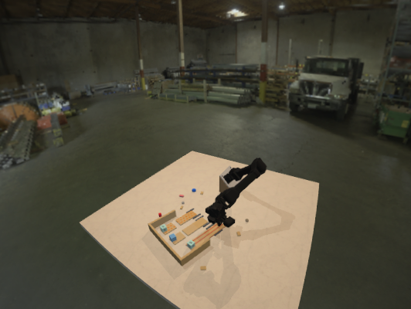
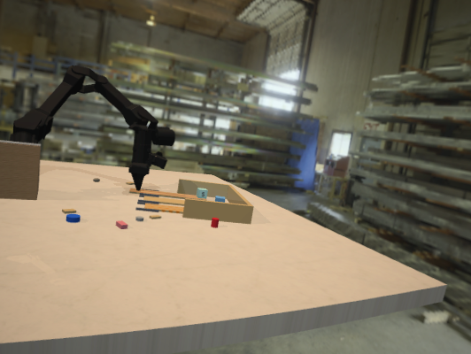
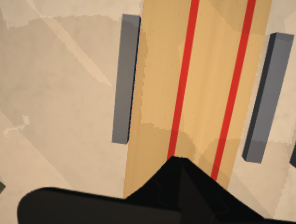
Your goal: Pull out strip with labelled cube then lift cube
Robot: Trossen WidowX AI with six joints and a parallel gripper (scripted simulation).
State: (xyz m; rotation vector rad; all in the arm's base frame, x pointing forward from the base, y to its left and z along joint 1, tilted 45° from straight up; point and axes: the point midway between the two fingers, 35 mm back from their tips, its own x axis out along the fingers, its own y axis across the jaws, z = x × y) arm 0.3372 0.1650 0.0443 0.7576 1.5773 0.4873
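A tan strip with two red lines runs from the open-fronted wooden tray out onto the mat. It also shows in the exterior view. A teal cube marked with a letter sits on its far end inside the tray. My gripper is shut, points straight down, and its tip rests on the strip's outer end. Other tan strips lie beside it. A blue cube and another teal cube sit in the tray.
Grey guide bars flank the strip. A red cylinder, a pink block, a blue disc and small tan chips lie on the mat. A brown box stands by the arm's base.
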